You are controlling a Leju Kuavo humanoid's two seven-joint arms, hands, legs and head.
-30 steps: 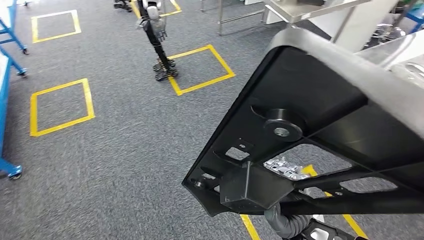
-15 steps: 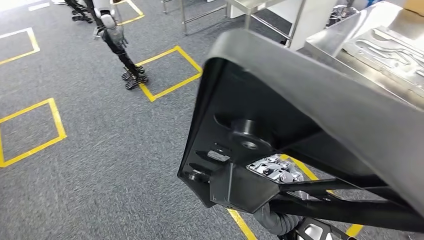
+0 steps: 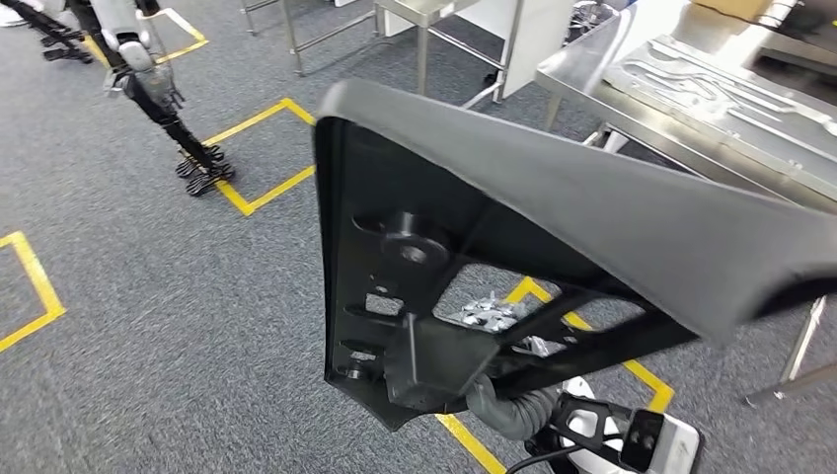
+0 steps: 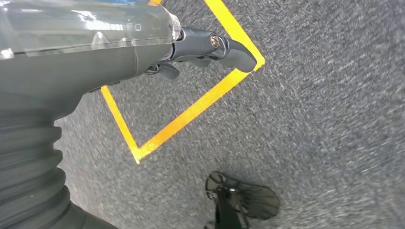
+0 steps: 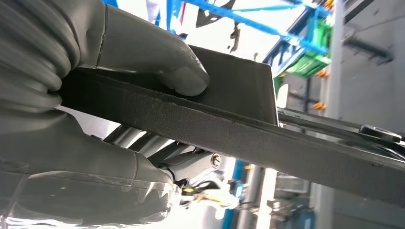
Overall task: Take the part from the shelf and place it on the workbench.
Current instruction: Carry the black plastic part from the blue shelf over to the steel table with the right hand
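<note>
Right hand [image 5: 143,95] carrying the large black moulded plastic part [image 3: 553,257] towards the steel workbench [image 3: 592,74].
I see the thumb clamped on the part's edge with fingers under it; in the head view the part hides most of that hand and its far end is cut off. My left hand [image 4: 200,50] hangs over grey carpet and a yellow floor marking [image 4: 191,112], fingers partly curled, holding nothing visible; grasp state I cannot tell. Beyond, another robot's legs [image 3: 173,118].

Grey carpet [image 3: 148,296] marked with yellow tape squares [image 3: 259,158]; another robot's dark legs [image 3: 188,148] standing just beside one square; metal table legs [image 3: 296,39] at the far end; blue frame [image 5: 248,21] overhead.
</note>
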